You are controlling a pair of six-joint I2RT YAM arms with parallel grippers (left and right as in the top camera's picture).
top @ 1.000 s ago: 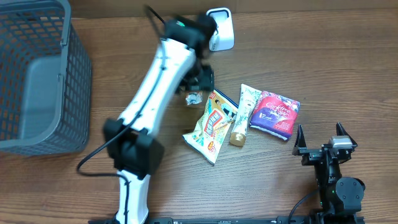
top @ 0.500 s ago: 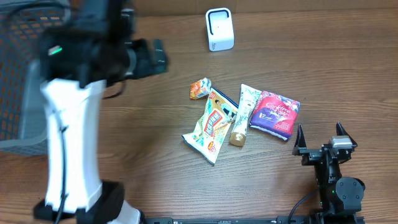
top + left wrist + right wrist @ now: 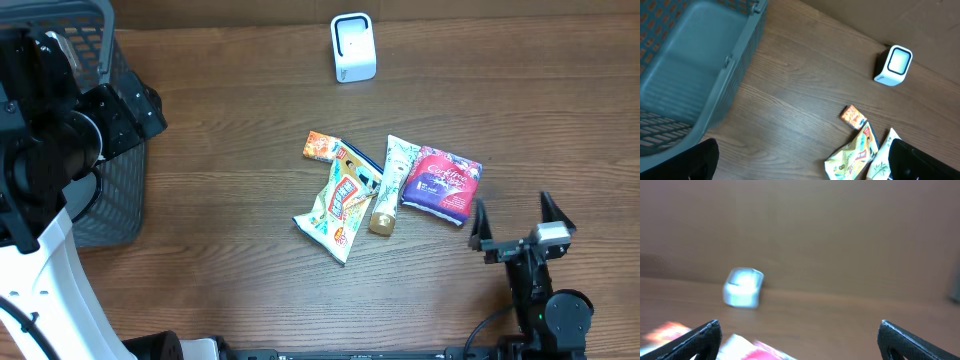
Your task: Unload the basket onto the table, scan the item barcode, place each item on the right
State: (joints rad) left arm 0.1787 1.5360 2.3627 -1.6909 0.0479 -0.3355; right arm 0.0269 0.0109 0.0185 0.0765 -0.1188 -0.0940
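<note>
Orange packet (image 3: 320,146) lies just beside the snack bag (image 3: 340,200), apart from the scanner (image 3: 352,47). Left gripper (image 3: 802,147), over the basket (image 3: 115,195), and right gripper (image 3: 512,208) both gape empty. A good pick would likely leave the barcode uncovered, facing the scanner.

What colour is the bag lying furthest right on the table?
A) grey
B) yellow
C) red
C: the bag furthest right, just past the tube, is red.
</note>
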